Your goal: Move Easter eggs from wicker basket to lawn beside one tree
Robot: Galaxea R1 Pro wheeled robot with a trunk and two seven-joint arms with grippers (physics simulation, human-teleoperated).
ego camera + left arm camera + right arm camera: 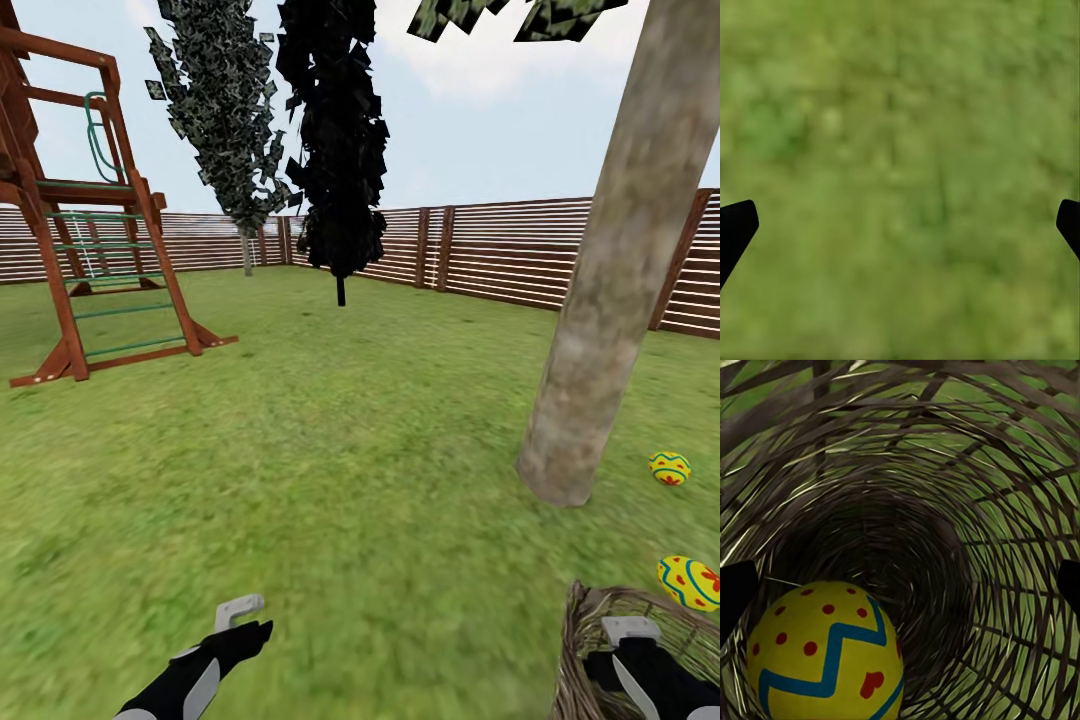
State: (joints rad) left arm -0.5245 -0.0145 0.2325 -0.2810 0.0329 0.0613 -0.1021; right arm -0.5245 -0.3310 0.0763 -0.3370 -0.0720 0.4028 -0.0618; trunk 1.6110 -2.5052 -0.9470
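Two eggs are out on the lawn (330,480). One egg (669,467) lies at about 3 o'clock from the foot of the tree (610,290), just beside the trunk base. A second egg (689,582) lies nearer the robot, between that first egg and the wicker basket (585,640), just past the basket's far rim; probably set there because it sits within easy reach of both trunk and basket. Whether it counts as next to the tree is a judgement call; it looks near, not touching.

The third egg (825,656) is still inside the basket, resting against the woven wall low down, seen from the right wrist camera looking into the weave. The basket looks tipped or viewed along its depth; cannot tell which.

The right hand (630,640) hangs at the basket mouth, at about 5 o'clock in the head view. Its fingertips (735,596) show wide apart at the wrist view's edges with the egg low between them, so the hand stands apart, lined up to reach in for the last egg. The egg sits off to one finger's side, so some re-centring seems needed before closing.

The left hand (240,625) idles over bare grass at 7 o'clock, fingers (735,229) spread, holding nothing.

Background: playset (80,230) at 10 o'clock, dark-leaved tree (340,140) at 12, slat fence (500,250) behind.
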